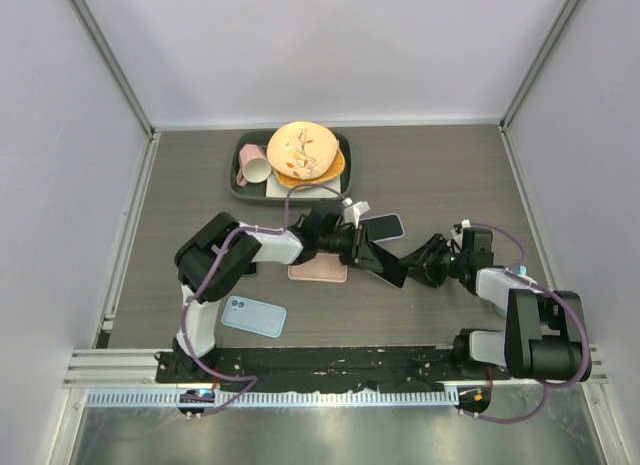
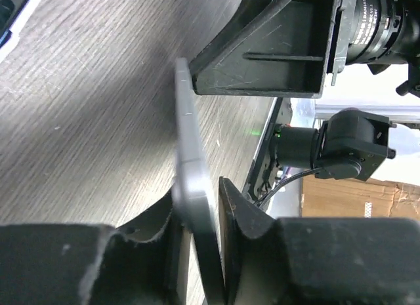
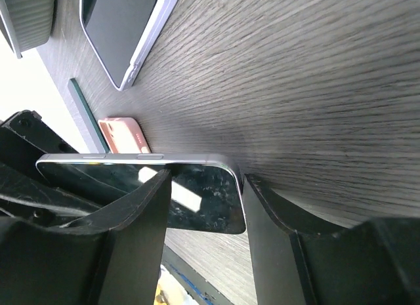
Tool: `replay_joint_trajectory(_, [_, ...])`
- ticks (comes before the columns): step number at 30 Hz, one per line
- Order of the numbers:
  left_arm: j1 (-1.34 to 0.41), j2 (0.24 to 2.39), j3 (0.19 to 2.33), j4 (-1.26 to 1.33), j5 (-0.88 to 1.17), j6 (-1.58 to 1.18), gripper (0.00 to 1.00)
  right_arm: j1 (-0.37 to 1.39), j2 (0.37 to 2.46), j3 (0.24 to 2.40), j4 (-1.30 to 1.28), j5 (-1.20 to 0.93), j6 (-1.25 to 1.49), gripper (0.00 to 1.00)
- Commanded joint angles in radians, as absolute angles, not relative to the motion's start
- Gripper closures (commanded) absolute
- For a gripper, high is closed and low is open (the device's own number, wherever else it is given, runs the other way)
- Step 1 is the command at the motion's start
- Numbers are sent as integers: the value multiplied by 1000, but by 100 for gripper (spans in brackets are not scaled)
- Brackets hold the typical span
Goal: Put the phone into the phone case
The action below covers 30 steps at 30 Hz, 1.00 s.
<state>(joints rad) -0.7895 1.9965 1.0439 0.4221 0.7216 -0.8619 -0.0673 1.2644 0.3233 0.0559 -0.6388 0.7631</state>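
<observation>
L gripper [image 2: 197, 190] clamped on phone [image 2: 187, 121], R gripper half open around one end, lens [image 2: 374, 23] print illegible

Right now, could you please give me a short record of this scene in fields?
phone: on edge, between both arms
left fingers: pinching the phone's faces
right fingers: either side of one phone end; grip unclear
pink case: flat on table by left arm; held phone not in it
second phone: flat on table, in a pale case
tray: far side, holding plates and a cup
</observation>
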Motion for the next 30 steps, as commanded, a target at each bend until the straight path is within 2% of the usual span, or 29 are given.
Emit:
replay_joint_trajectory(1, [-785, 1999, 1069, 453, 772, -855, 86, -61, 1262, 342, 84, -678, 762, 47])
replay_joint_trajectory(4, [-787, 1999, 1078, 394, 755, -821, 100, -61, 1259, 348, 80, -681, 762, 47])
replay_joint_trajectory(13, [-778, 1971, 1081, 367, 718, -798, 100, -61, 1204, 390, 26, -689, 715, 46])
replay_joint_trajectory(18, [-747, 1898, 1054, 374, 707, -796, 100, -61, 1183, 423, 8, -712, 680, 40])
replay_joint_trajectory(27, [-617, 1704, 884, 455, 721, -853, 100, -55, 1201, 514, 38, -808, 676, 34])
replay_joint_trajectory(30, [-551, 1634, 769, 590, 768, -928, 100, -17, 1226, 535, 130, -845, 750, 33])
